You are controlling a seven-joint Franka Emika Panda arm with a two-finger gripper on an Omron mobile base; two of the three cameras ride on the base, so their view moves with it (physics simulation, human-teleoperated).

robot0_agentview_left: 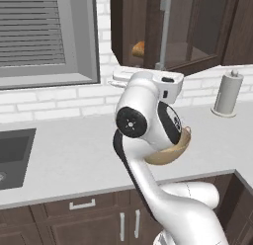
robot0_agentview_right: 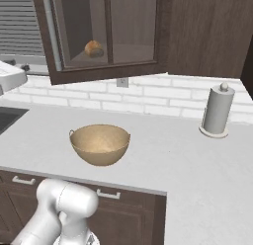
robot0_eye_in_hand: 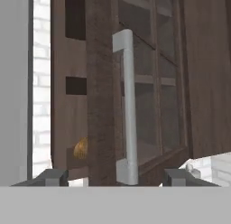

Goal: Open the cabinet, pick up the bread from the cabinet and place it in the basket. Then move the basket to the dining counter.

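The dark wooden cabinet [robot0_agentview_right: 113,31] hangs above the worktop with its glass door [robot0_eye_in_hand: 149,83] swung partly out. The bread [robot0_agentview_right: 94,48], a small golden roll, lies on the bottom shelf; it also peeks past the door edge as bread [robot0_eye_in_hand: 81,148] and bread [robot0_agentview_left: 138,49]. My gripper [robot0_eye_in_hand: 115,177] is open, its fingertips wide apart on either side of the lower end of the silver bar handle [robot0_eye_in_hand: 128,105], not touching it. The tan basket [robot0_agentview_right: 100,142] stands empty on the worktop below; my arm partly covers the basket [robot0_agentview_left: 178,149]. The dining counter is out of view.
A paper towel roll [robot0_agentview_right: 216,110] stands at the back right of the light grey worktop [robot0_agentview_right: 163,155]. A dark sink [robot0_agentview_left: 12,155] lies to the left under a window with blinds [robot0_agentview_left: 44,36]. A solid-fronted dark cabinet [robot0_agentview_right: 207,31] adjoins on the right.
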